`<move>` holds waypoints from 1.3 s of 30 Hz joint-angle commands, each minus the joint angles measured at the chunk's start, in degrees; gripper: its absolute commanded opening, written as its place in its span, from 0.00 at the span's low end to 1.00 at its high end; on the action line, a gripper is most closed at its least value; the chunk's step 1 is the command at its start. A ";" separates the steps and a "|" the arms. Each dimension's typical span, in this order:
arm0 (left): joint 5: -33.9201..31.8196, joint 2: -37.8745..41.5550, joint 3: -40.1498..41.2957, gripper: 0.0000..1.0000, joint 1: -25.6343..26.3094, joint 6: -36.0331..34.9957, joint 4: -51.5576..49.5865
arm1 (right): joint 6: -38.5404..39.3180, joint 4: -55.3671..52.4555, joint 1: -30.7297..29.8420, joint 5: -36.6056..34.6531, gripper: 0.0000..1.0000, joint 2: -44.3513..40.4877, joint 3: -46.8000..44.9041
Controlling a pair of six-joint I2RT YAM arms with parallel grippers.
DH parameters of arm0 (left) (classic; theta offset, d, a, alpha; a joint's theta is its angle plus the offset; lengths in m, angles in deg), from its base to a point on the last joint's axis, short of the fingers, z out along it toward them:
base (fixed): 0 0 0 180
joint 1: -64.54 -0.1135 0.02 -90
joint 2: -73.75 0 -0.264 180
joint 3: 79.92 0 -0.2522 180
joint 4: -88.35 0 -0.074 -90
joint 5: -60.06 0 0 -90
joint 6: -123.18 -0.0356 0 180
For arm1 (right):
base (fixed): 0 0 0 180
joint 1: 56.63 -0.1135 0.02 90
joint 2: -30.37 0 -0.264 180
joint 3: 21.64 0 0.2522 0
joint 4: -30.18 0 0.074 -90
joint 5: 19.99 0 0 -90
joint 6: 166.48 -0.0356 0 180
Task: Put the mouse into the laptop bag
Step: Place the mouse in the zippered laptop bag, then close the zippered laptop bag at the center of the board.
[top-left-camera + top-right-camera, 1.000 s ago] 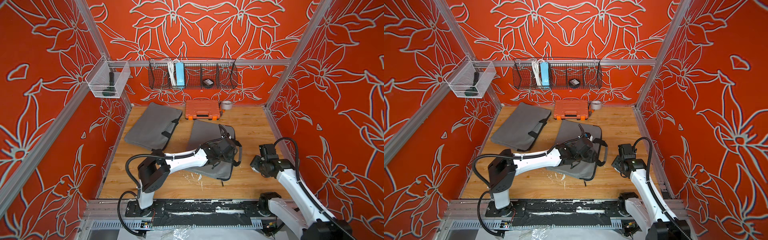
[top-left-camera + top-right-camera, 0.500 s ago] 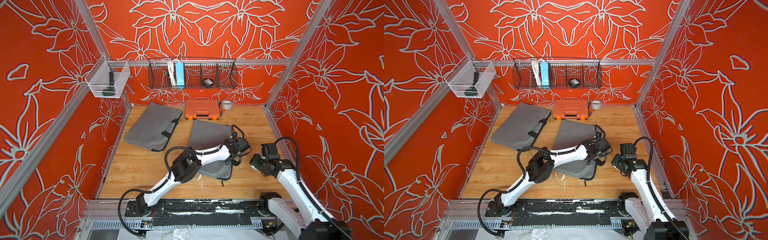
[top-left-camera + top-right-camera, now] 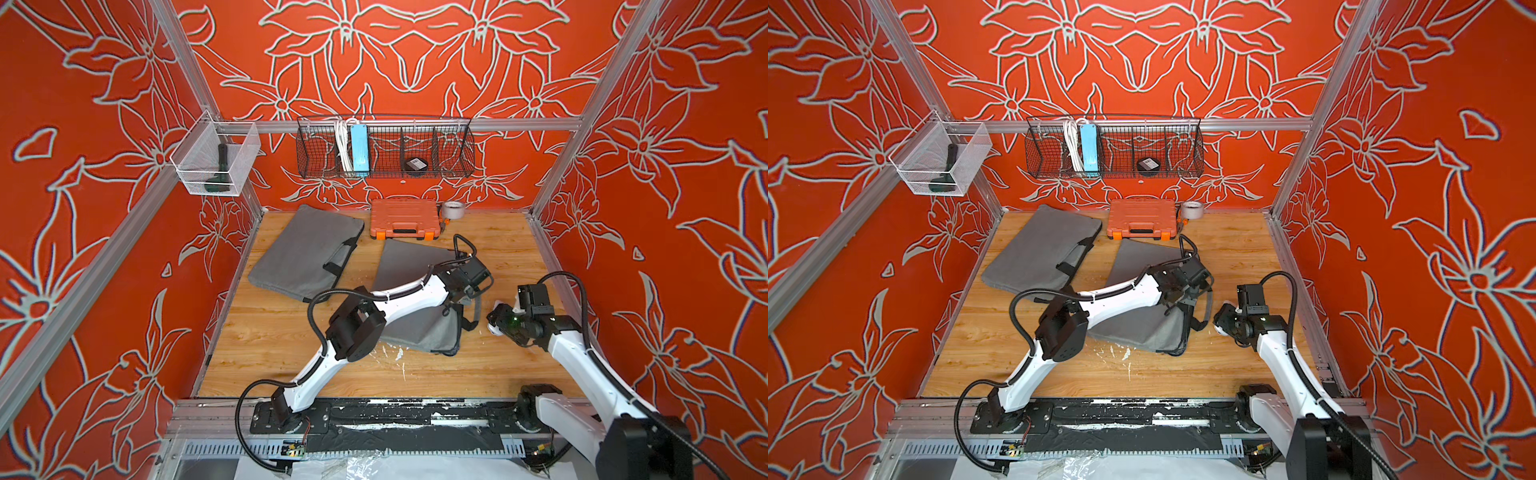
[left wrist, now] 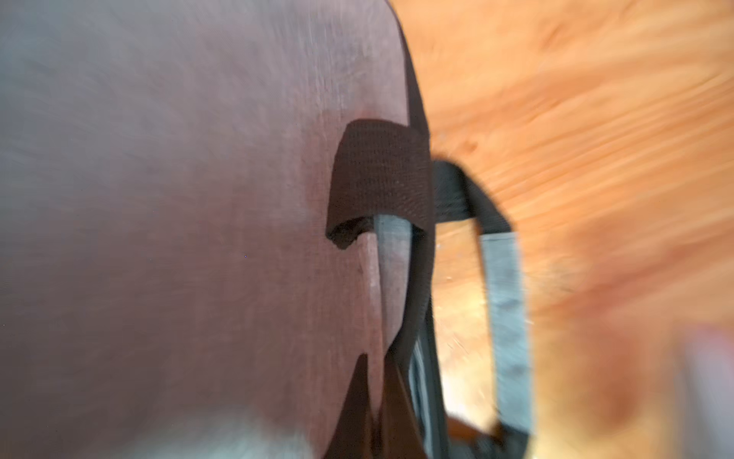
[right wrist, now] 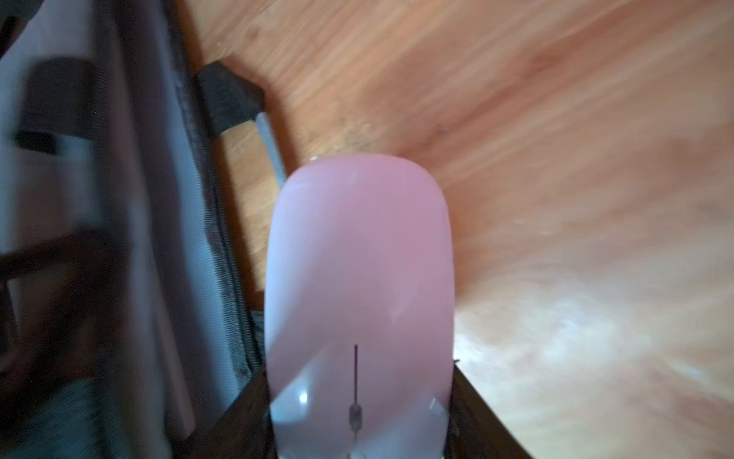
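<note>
Your wooden table (image 3: 270, 340) sits inside orange flowered walls, with the bag (image 3: 411, 266) lying near its middle. Your left gripper (image 3: 460, 296) is clamped on the bag's cloth rim, at the bag edge that faces the right arm. Your right gripper (image 3: 496, 323) grasps the mouse (image 5: 357, 270) by its sides, just beside that edge and outside the bag.

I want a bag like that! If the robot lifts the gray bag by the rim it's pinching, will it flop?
Probably flop: the laptop bag is soft cloth that wrinkles near its front corner. Its rim is thin cloth, so it will likely bend where the left gripper pinches it. It lies flat, so probably light.
</note>
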 commanded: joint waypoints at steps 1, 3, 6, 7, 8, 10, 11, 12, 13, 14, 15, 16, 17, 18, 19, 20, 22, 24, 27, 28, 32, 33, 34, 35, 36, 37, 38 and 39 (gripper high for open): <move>1.39 7.73 1.31 0.00 -0.75 -0.51 0.28 | -0.70 7.05 0.20 7.06 0.40 3.25 2.47; 2.48 10.10 3.49 0.00 -0.98 -0.40 1.42 | -1.81 10.16 -0.08 9.92 0.40 6.41 3.85; 4.72 12.95 7.40 0.00 -1.52 -0.14 4.18 | -3.31 13.74 -1.83 11.68 0.41 11.92 6.79; 5.12 13.50 8.22 0.00 -1.75 0.03 4.64 | -3.45 14.36 -2.49 11.78 0.42 13.82 8.10; 5.38 14.19 9.16 0.00 -1.96 0.22 5.04 | -3.69 15.20 -3.26 11.75 0.42 16.10 9.66; 5.96 15.42 10.81 0.00 -2.44 0.49 6.01 | -3.97 15.87 -3.99 11.74 0.43 20.42 13.00; 6.69 16.00 11.69 0.00 -2.78 0.58 6.66 | -4.18 15.77 -4.10 11.19 0.43 22.70 14.93; 7.71 16.34 12.40 0.00 -3.22 0.71 7.03 | -4.53 15.52 -4.17 10.37 0.45 25.31 16.86; 8.67 16.67 13.11 0.00 -3.53 0.91 7.43 | -4.66 15.37 -4.21 9.94 0.47 27.31 18.41; 9.69 17.12 14.06 0.00 -3.95 1.07 8.15 | -4.94 15.30 -4.44 9.35 0.49 29.67 20.35; 10.57 17.68 15.17 0.00 -4.32 1.24 8.96 | -5.13 15.24 -4.90 8.92 0.50 31.95 22.16; 11.30 18.12 16.08 0.00 -4.59 1.38 9.73 | -5.32 15.41 -5.17 8.95 0.50 33.80 23.55; 12.01 18.50 16.93 0.00 -4.87 1.53 10.46 | -5.43 15.60 -5.68 9.57 0.49 35.93 25.30; 12.50 18.80 17.46 0.00 -5.10 1.57 10.96 | -5.56 15.89 -6.21 10.00 0.49 37.67 26.87; 12.70 19.08 17.82 0.00 -5.19 1.61 11.18 | -5.48 15.84 -6.82 9.66 0.48 38.72 28.05; 12.79 19.27 18.20 0.00 -5.30 1.64 11.33 | -5.44 15.34 -7.56 8.61 0.49 39.76 29.35; 13.10 19.69 18.88 0.00 -5.63 1.77 11.92 | -5.31 14.74 -8.87 7.42 0.51 41.31 31.29; 14.29 20.11 19.84 0.00 -6.18 1.83 12.78 | -5.21 14.62 -9.91 7.48 0.59 42.72 32.70; 16.43 20.47 21.22 0.00 -7.05 2.01 13.85 | -4.68 14.46 -10.81 7.80 0.72 43.25 33.65; 16.65 20.54 21.60 0.00 -7.23 2.12 14.12 | -4.46 14.03 -10.95 7.50 0.75 43.12 33.79; 16.80 21.18 22.81 0.00 -7.78 2.34 14.62 | -3.34 11.47 -10.98 6.13 0.81 41.30 33.48; 16.84 21.51 23.22 0.00 -7.87 2.34 14.84 | -3.17 10.85 -10.97 5.59 0.81 40.31 32.91; 17.01 21.68 23.65 0.00 -7.86 2.39 15.18 | -3.17 9.96 -10.98 4.87 0.81 39.31 32.33; 17.25 22.11 24.27 0.00 -7.92 2.55 15.60 | -3.23 9.16 -11.05 3.90 0.81 37.73 31.19; 17.57 22.49 24.89 0.00 -7.96 2.65 16.04 | -3.31 8.98 -11.05 3.26 0.81 36.21 29.86; 18.08 22.90 25.66 0.00 -7.96 2.71 16.65 | -3.55 8.85 -10.99 2.25 0.81 34.10 28.09; 18.58 23.35 26.38 0.00 -7.96 2.85 17.35 | -4.02 8.46 -10.99 1.20 0.81 32.07 26.34; 19.03 23.61 26.99 0.00 -7.96 3.00 17.81 | -4.39 7.99 -11.02 -0.04 0.79 30.54 24.99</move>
